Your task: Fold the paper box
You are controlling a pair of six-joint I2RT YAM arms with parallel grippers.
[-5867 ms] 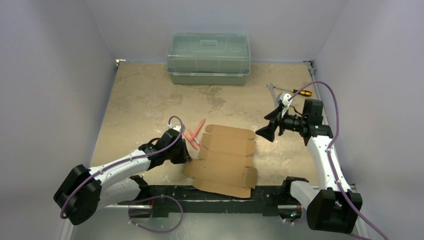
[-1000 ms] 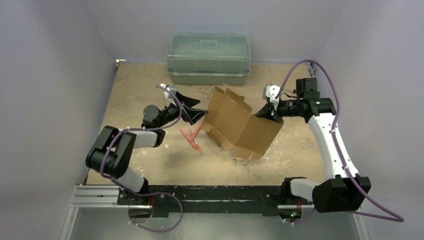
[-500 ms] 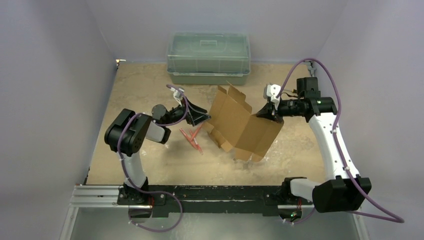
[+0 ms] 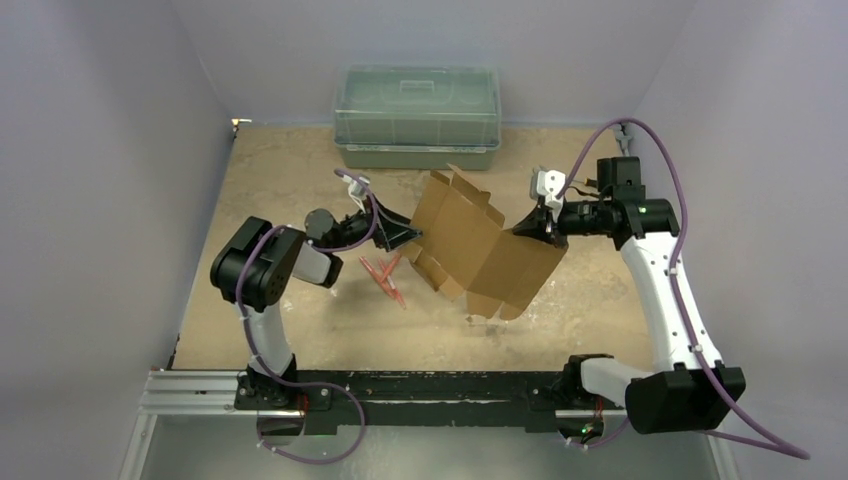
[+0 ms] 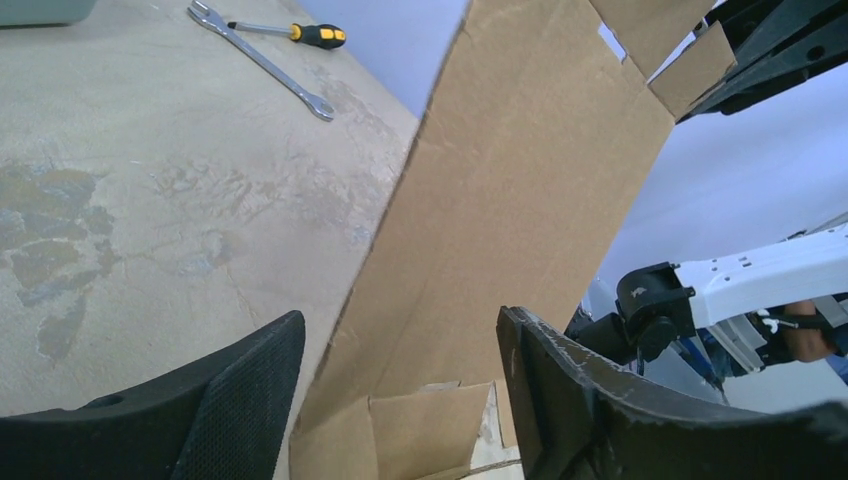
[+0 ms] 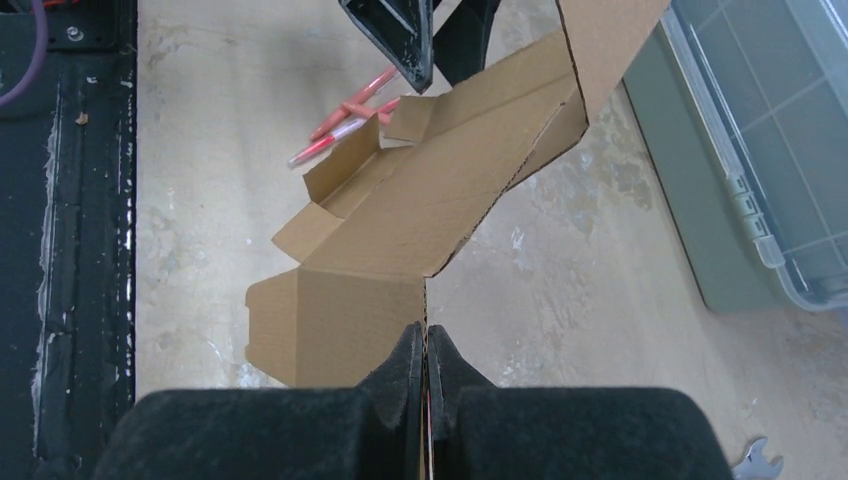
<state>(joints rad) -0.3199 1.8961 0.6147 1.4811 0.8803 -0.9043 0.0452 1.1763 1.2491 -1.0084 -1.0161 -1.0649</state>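
Note:
The paper box (image 4: 482, 252) is a brown die-cut cardboard sheet, lifted off the table and bent into a standing V. My right gripper (image 4: 536, 226) is shut on its right edge, and the right wrist view shows both jaws pinching that thin edge (image 6: 426, 345). My left gripper (image 4: 408, 235) is open at the sheet's left side. In the left wrist view the cardboard (image 5: 500, 200) and its lower flaps stand in the gap between the fingers (image 5: 245, 400), without touching either of them.
Red pens (image 4: 385, 275) lie on the table under the left gripper. A green translucent bin (image 4: 417, 117) stands at the back. A wrench (image 5: 262, 62) and a yellow-handled screwdriver (image 5: 300, 33) lie at the back right. Side walls close in on both sides.
The left arm has drawn its elbow in and pushed its gripper closer to the sheet's left edge, with the jaws opening wide. The right gripper has closed on the sheet and risen.

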